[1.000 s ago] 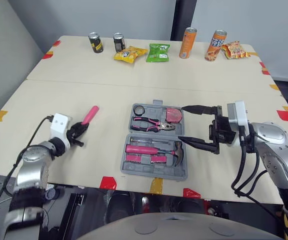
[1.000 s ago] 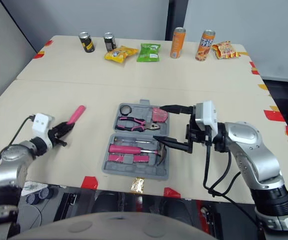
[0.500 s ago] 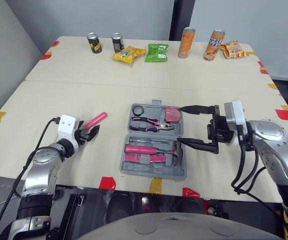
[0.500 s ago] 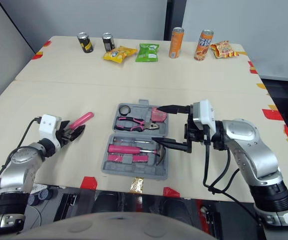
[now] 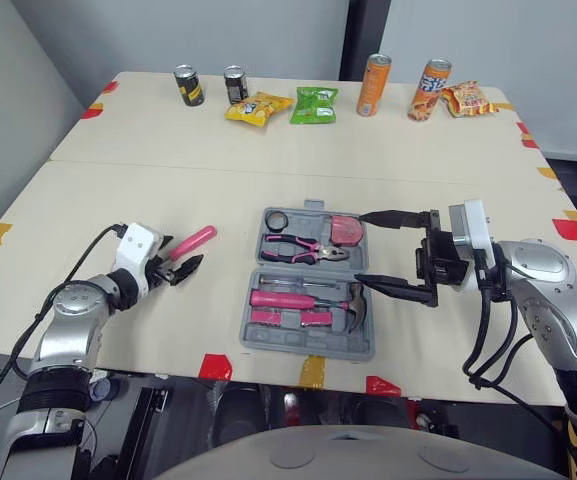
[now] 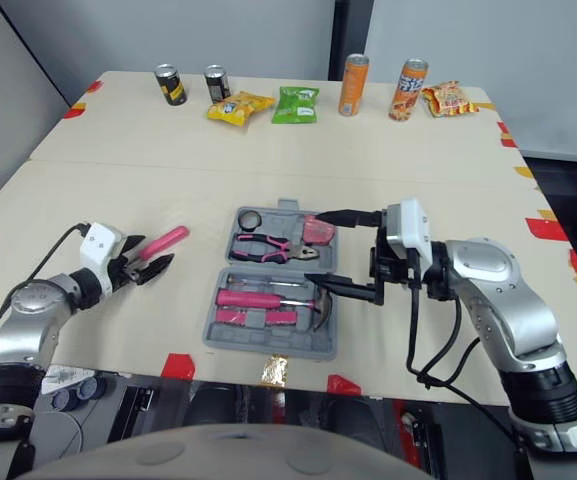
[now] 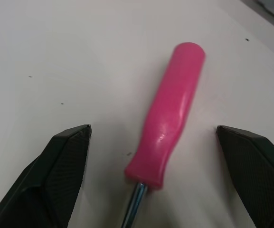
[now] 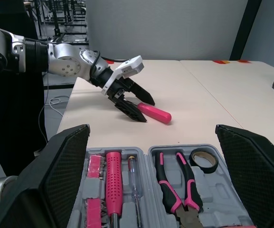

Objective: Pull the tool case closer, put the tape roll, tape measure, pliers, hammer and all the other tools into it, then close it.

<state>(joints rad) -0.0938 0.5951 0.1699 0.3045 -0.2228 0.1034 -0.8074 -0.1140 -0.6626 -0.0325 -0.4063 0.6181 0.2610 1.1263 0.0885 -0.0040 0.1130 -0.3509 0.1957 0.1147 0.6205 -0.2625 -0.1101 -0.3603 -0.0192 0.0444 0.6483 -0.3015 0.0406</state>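
Left gripper (image 5: 180, 268) is gaping wide astride the pink-handled steel screwdriver (image 7: 170, 118), its handle pointing away from the wrist; right gripper (image 5: 364, 247) is hovering wide-open at the grey plastic case (image 5: 313, 350).

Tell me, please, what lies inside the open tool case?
The tool case holds a tape roll, pliers, a tape measure, a slim screwdriver and a hammer. Fingers of the right hand cover part of its right edge, so anything beneath is hidden.
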